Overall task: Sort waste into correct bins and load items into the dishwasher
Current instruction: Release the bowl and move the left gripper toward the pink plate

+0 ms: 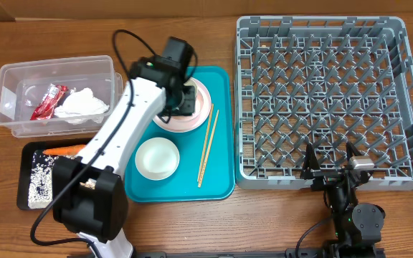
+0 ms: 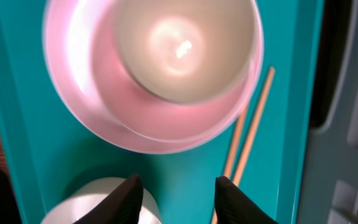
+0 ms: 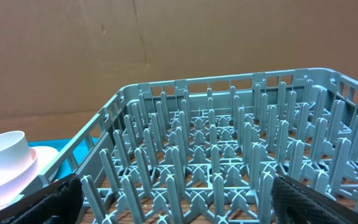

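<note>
The stack on the teal tray (image 1: 224, 129) is what matters here: a white cup (image 2: 185, 43) sits inside a pink bowl on a pale-pink plate (image 2: 166, 127). From the left wrist view, the stack lies just to the far side of the left fingers (image 2: 128, 200). Those fingers are partly spread with only bare tray between them, so they hold nothing. A white bowl (image 1: 157, 158) is right by them on the near side, so it's a bit tight in there.

The chopsticks (image 1: 207, 143) lie just right of the plate. Their long axis runs near to far with a slight lean, and one end is tucked close to the plate's rim. I'd guess a careless lift could knock them.

The left arm is clearly the nearer one. The right fingers (image 1: 309, 163) hang wide apart and empty at the near edge of the grey dish rack (image 1: 321, 93), well away from the tray.

The rack is on the right, touching or almost touching the tray, and all its pegs are free. On the surface to the left, the red wrapper (image 1: 49, 100) and paper wad (image 1: 81, 106) are in the clear tub (image 1: 20, 79). The carrot (image 1: 67, 150) and crumbs (image 1: 41, 179) are in the black tray (image 1: 27, 161), so the waste looks sorted.
</note>
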